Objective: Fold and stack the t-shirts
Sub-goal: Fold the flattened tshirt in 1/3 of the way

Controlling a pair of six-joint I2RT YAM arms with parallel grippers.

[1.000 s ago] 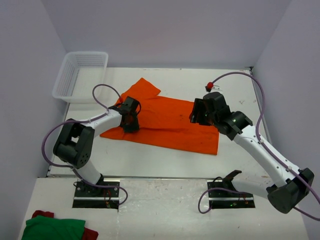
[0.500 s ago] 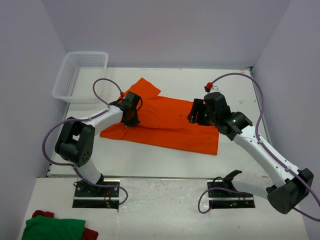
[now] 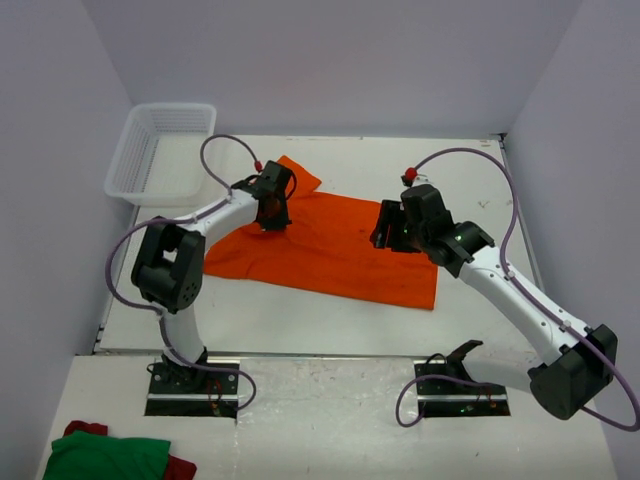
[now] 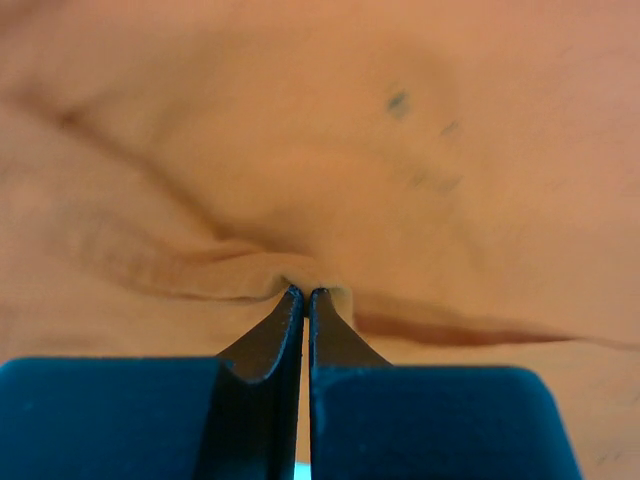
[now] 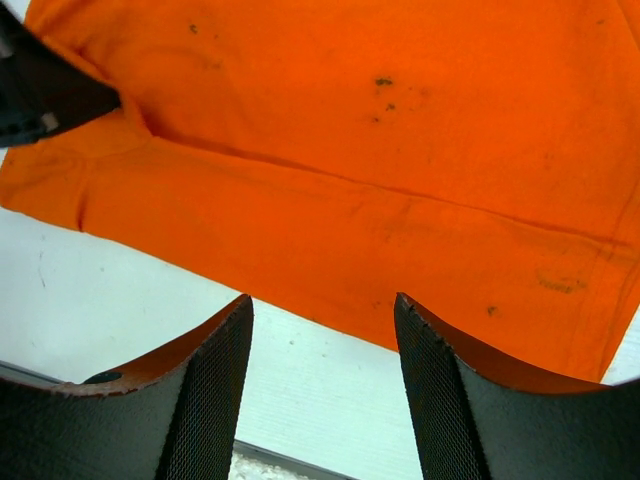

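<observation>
One bright orange t-shirt (image 3: 345, 250) lies spread on the white table, a sleeve pointing to the back left. My left gripper (image 3: 272, 208) sits over its upper left part, shut on a small pinched fold of the fabric (image 4: 250, 265); the two fingertips (image 4: 291, 300) meet in the left wrist view. My right gripper (image 3: 390, 230) hovers over the shirt's right half, open, with nothing between its fingers (image 5: 215, 345). In the right wrist view the shirt (image 5: 380, 170) fills the upper part, its near hem crossing above the bare table.
A white mesh basket (image 3: 160, 150) stands at the back left corner. A green and red cloth (image 3: 105, 455) lies near the front left, beyond the arm bases. Walls close in the table on three sides.
The left gripper has shut on the shirt fabric and moved toward the back right, drawing the fabric with it. The right arm has shifted slightly left, still open.
</observation>
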